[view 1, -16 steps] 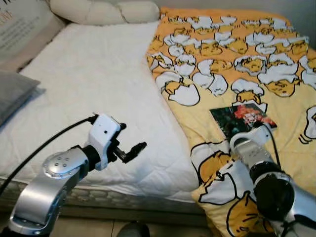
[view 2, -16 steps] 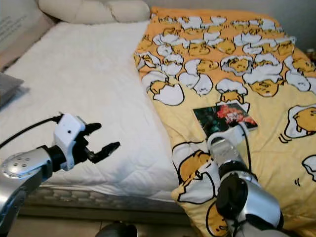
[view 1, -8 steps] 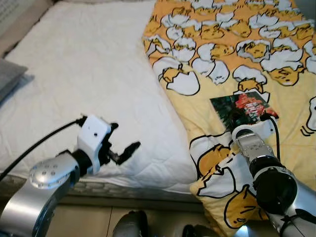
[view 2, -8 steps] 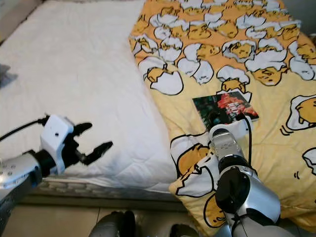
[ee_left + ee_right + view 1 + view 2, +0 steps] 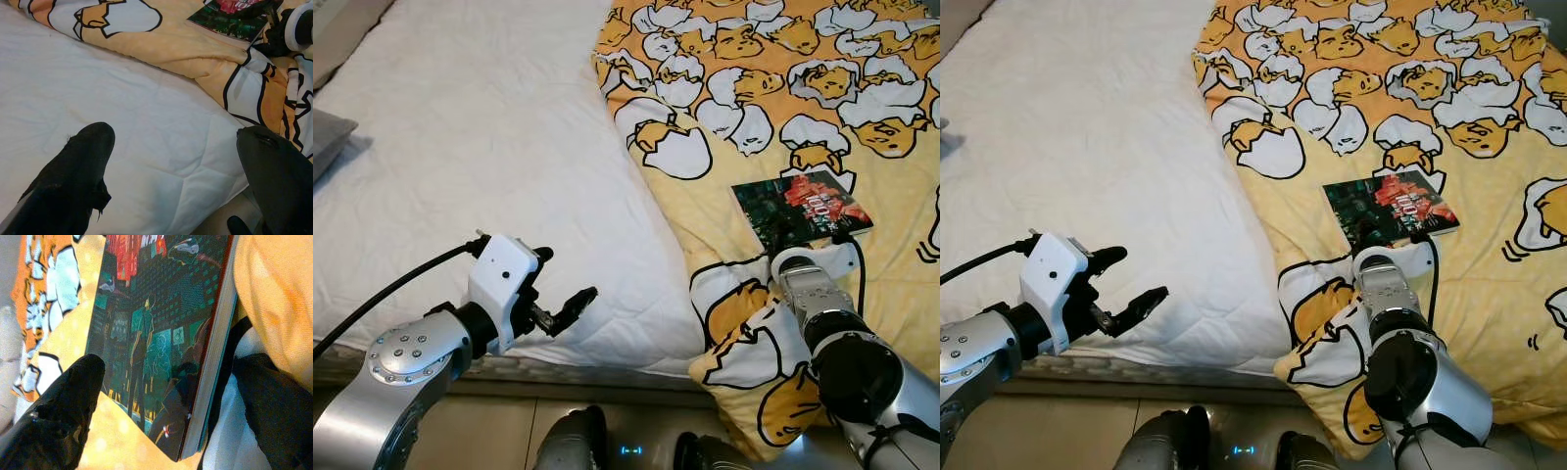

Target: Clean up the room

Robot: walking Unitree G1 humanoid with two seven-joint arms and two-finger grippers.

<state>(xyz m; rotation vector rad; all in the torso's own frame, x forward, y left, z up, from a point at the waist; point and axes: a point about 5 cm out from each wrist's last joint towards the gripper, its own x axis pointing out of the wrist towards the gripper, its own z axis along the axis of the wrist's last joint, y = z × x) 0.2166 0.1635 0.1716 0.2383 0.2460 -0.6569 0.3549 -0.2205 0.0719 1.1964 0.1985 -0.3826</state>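
Observation:
A book (image 5: 801, 203) with a dark green and red cover lies flat on the yellow egg-print blanket (image 5: 773, 88), on the right side of the bed. My right gripper (image 5: 790, 238) is at the book's near edge, open. In the right wrist view the book (image 5: 161, 328) sits between the two black fingers (image 5: 63, 401), one over the cover side and one past the spine edge. My left gripper (image 5: 566, 276) hovers open over the near edge of the white mattress (image 5: 480, 147), holding nothing. The left wrist view has its fingertips (image 5: 93, 147) spread above the white sheet.
A grey pillow (image 5: 327, 137) lies at the bed's left edge. The blanket's folded corner (image 5: 744, 352) hangs over the mattress front. Tiled floor (image 5: 499, 431) and my own feet (image 5: 573, 446) are below the bed edge.
The head camera has tilted down toward the bed's front edge. My right gripper has drawn back a little to the book's near edge. The left gripper holds about the same pose.

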